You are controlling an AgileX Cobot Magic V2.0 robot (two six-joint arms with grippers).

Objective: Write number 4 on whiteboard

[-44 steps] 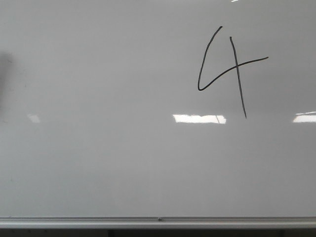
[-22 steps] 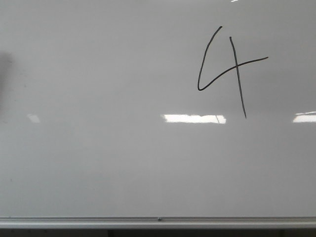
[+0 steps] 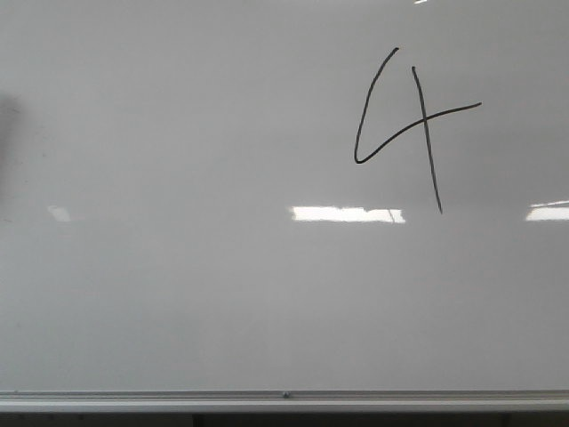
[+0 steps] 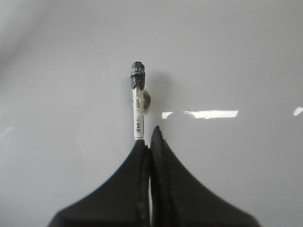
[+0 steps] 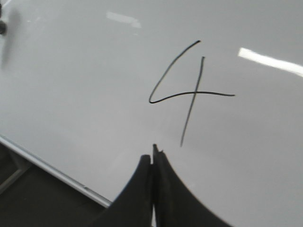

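Left gripper: the black two-fingered left gripper (image 4: 147, 137) is pressed together, empty, near the tail of a slim white-barrelled marker with a black cap end (image 4: 137, 101), which points away toward twelve o'clock from the fingertips.
Marker handling: it looks light, stiff and smooth-barrelled, so I judge it could twist or slide under writing pressure; a hold at its rear end would give reach, though a grip nearer the middle would resist tilt better.
Marker tip: it appears to sit at or close to the board, with a small dark blob beside the barrel that may be its reflection; contact cannot be confirmed.
Right gripper: the black right gripper (image 5: 154, 153) has its fingers closed together; a thin sliver shows between the tips, too small to identify.
Number 4: the thin black hand-drawn number 4 (image 3: 413, 124) lies at about two o'clock in the front view, open-topped and slanted, its long bar crossing the arm.
Whiteboard: the large glossy pale grey whiteboard (image 3: 178, 294) looks rigid and slick, so ink probably smears if brushed.
Rail: the silver metal bottom rail (image 3: 284, 398) runs along six o'clock.
Hidden: neither arm shows in the front view; bright rectangular glares mask parts of the surface, and a dim smudge at nine o'clock is unclear.
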